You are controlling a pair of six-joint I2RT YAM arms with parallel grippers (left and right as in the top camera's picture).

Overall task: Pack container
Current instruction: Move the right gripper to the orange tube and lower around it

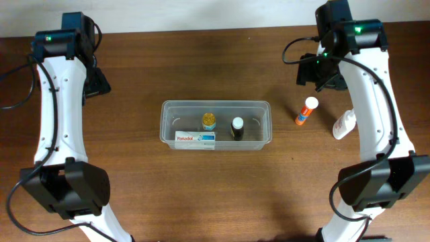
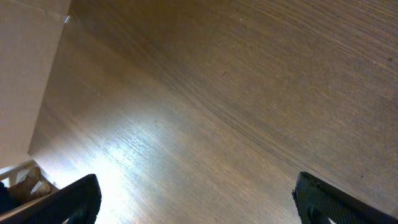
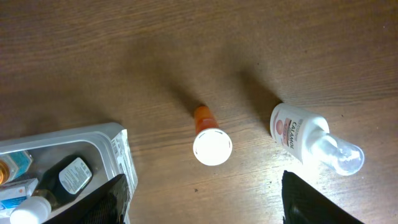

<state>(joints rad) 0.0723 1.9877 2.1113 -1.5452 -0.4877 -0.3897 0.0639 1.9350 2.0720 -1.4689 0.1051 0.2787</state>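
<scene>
The clear plastic container (image 1: 216, 103) stands at the table's middle. It holds a white and red Panadol box (image 1: 195, 139), a yellow-capped bottle (image 1: 209, 121) and a white-capped dark bottle (image 1: 237, 128). An orange tube with a white cap (image 1: 306, 111) and a white bottle (image 1: 344, 124) lie to its right. My right gripper (image 1: 321, 71) is open and empty, behind them. In the right wrist view it (image 3: 208, 208) hangs above the tube (image 3: 210, 142), with the white bottle (image 3: 305, 138) at the right and the container's corner (image 3: 119, 138) at the left. My left gripper (image 1: 96, 81) is open and empty at the far left.
The left wrist view shows only bare wood between the open fingers (image 2: 196, 205), with the table's edge (image 2: 46, 106) running along the left side. The wooden table (image 1: 215, 195) spreads in front of the container.
</scene>
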